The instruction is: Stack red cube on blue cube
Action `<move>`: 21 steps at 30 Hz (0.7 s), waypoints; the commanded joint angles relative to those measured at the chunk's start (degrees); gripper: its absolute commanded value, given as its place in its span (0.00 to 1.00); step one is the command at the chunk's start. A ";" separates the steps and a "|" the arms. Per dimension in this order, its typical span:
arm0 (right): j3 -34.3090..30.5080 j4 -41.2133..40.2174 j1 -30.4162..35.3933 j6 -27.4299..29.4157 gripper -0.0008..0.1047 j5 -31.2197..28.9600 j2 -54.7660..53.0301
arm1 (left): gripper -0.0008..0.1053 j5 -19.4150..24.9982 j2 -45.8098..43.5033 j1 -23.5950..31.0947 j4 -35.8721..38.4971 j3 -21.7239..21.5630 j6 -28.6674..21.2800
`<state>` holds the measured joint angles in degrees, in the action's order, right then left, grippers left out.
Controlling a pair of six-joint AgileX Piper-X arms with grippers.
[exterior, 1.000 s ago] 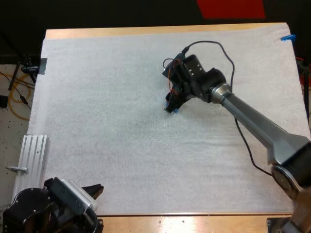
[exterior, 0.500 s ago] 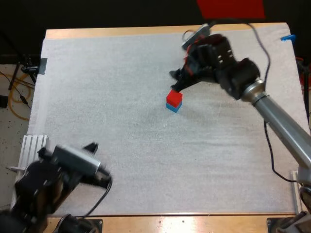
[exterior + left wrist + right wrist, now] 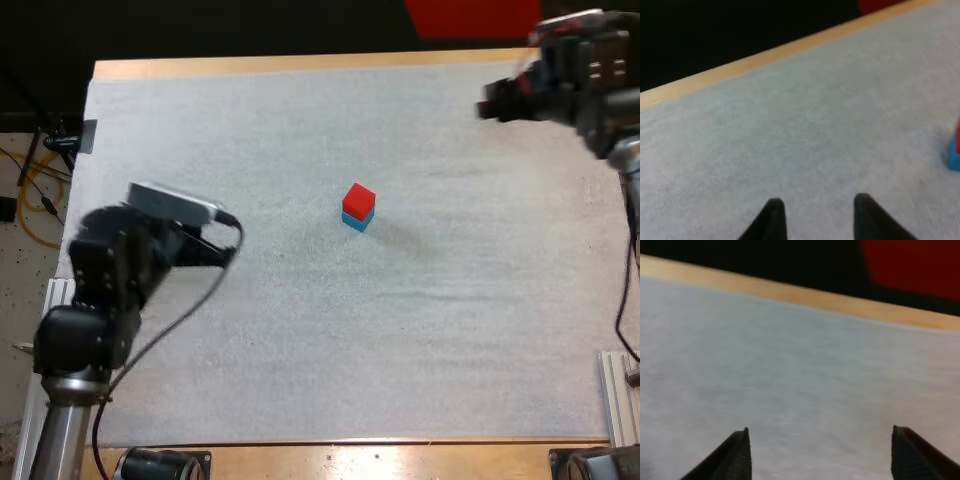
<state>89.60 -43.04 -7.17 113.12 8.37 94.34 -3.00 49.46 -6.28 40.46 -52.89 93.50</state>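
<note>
The red cube (image 3: 358, 199) sits squarely on the blue cube (image 3: 357, 221) near the middle of the white mat, with nothing touching the pair. My left gripper (image 3: 222, 250) hovers over the mat's left part, pointing toward the stack, well short of it. In the left wrist view its fingers (image 3: 774, 220) stand apart, so the left gripper (image 3: 818, 199) is open, and the blue cube's (image 3: 954, 157) edge shows beyond it. My right gripper (image 3: 490, 104) is raised over the far right of the mat, away from the stack. The right gripper (image 3: 820, 429) is wide open over bare mat.
The wooden table edge (image 3: 300, 63) runs along the far side. A ribbed metal rail (image 3: 56, 296) lies off the mat's left edge and another rail (image 3: 620, 398) at the right edge. A small dark bracket (image 3: 86, 135) sits at the far left.
My right gripper let go of the red cube on the blue one and drew back to the far right. My left arm moved from the near left corner and swung over the mat.
</note>
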 commanded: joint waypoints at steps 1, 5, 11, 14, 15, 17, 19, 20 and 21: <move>0.39 -0.94 2.00 -0.20 0.56 0.49 -2.06 | 0.42 -2.53 0.00 3.44 -2.31 -0.30 0.25; 0.39 -2.35 6.08 0.02 0.56 0.49 -3.90 | 0.44 -3.32 0.08 9.35 -2.72 -0.30 0.00; -2.14 -3.82 10.67 0.20 0.56 -0.90 -8.36 | 0.44 -5.58 -0.44 13.14 -2.25 -0.30 -0.01; -5.82 -3.95 11.77 0.34 0.56 -1.11 -12.00 | 0.44 -5.78 -1.16 13.14 -2.25 -0.30 -0.01; -7.57 -3.94 11.86 0.64 0.56 -1.49 -13.78 | 0.44 -5.78 -1.56 13.14 -2.25 -0.30 -0.01; -10.44 -3.94 11.82 1.36 0.56 -1.93 -16.35 | 0.44 -5.78 -2.24 13.14 -2.25 -0.30 -0.01; -13.98 -3.94 11.82 1.46 0.56 -2.07 -20.11 | 0.44 -5.78 -3.67 12.33 -2.03 -0.30 -0.01; -14.61 -3.94 11.82 1.46 0.56 -2.07 -21.20 | 0.44 -5.78 -4.12 12.05 -1.97 -0.30 -0.01; -16.51 -3.94 11.82 1.46 0.56 -2.07 -23.42 | 0.44 -5.78 -5.06 10.93 -1.80 -0.30 -0.01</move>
<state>73.37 -46.49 4.49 113.96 6.21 72.60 -8.54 45.39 5.35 38.97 -52.89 93.29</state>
